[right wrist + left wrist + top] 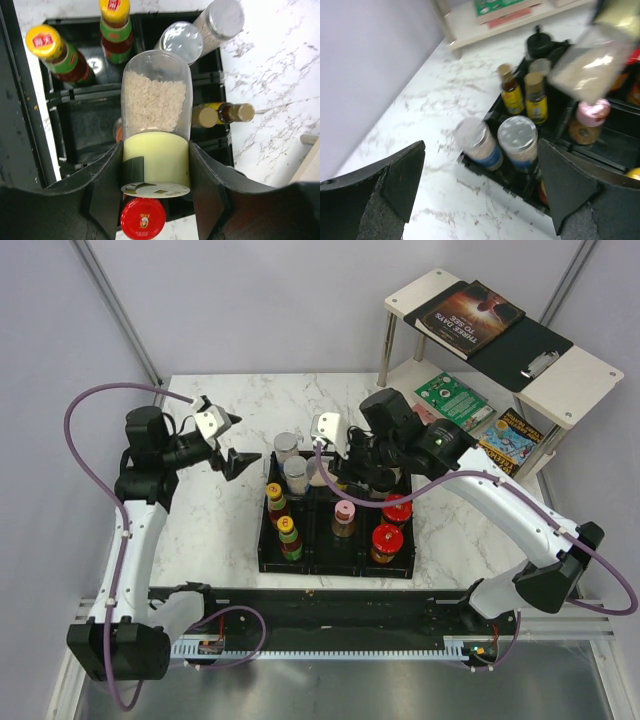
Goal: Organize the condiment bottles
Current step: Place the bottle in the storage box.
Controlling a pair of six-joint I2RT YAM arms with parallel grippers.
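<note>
The right gripper (156,175), clamped on a clear jar of white grains (156,100) tilted above the middle of the black compartmented tray (330,569), should probably bring it upright and lower it slowly into the middle compartment, while the left gripper (238,440) hangs wide open off the tray's far-left corner.

A white marble table (210,530) bears a black compartmented tray (335,566) near its middle, toward six o'clock. At two o'clock stands a white two-tier shelf (590,372). On its top board lie a dark book (472,318) and a black clipboard (515,345), and beneath it a green book (450,397) and a blue book (508,437).
</note>
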